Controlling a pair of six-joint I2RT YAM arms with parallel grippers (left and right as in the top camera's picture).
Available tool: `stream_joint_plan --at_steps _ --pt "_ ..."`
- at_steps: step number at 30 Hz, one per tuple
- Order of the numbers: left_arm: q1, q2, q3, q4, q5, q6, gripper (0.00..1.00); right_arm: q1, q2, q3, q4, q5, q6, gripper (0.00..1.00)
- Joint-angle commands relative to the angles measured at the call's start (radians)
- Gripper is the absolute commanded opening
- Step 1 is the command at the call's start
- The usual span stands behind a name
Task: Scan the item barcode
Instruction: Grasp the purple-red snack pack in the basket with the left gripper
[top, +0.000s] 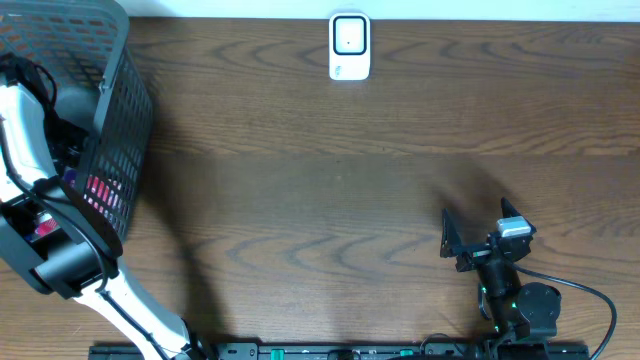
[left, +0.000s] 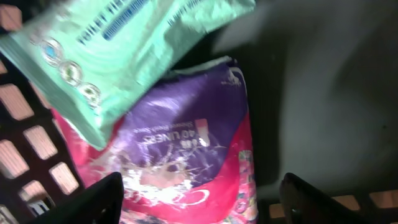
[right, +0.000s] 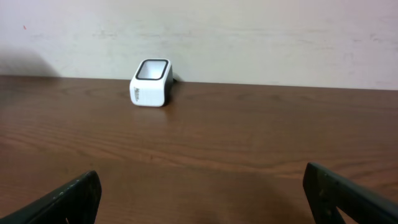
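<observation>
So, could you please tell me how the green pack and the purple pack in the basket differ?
The green pack is mint with dark blue print, while the purple pack is purple and pink with white lettering. The green pack lies on top, slanted across the left wrist view. The purple pack lies underneath, with its upper left corner covered. Both are soft plastic packs inside the dark basket.

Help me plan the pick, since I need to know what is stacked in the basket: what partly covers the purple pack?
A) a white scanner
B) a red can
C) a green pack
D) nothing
C: in the left wrist view the green pack lies across one corner of the purple pack, both inside the basket.
</observation>
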Motion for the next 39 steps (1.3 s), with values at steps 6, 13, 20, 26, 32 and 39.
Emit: stream_joint_plan --at_steps 6,13,20,26,32,39 --pt "-0.029 0.025 -0.104 0.003 -0.113 -0.174 0.74 -0.013 -0.006 -0.003 -0.002 -0.009 -0.007 0.99" --pt "-0.032 0.025 -0.194 0.112 -0.164 -0.175 0.74 -0.013 -0.006 -0.003 -0.002 -0.009 -0.007 0.99" --pt "-0.033 0.025 -0.244 0.145 -0.163 -0.174 0.57 -0.013 -0.006 -0.003 -0.002 -0.009 -0.007 0.99" --pt "-0.033 0.021 -0.21 0.122 -0.125 -0.089 0.07 -0.013 -0.006 -0.003 -0.002 -0.009 -0.007 0.99" --pt "-0.033 -0.058 -0.087 0.073 -0.021 -0.003 0.07 -0.013 -0.006 -0.003 -0.002 -0.009 -0.007 0.99" --pt "-0.033 -0.344 -0.003 0.111 0.111 0.01 0.08 -0.013 -0.006 -0.003 -0.002 -0.009 -0.007 0.99"
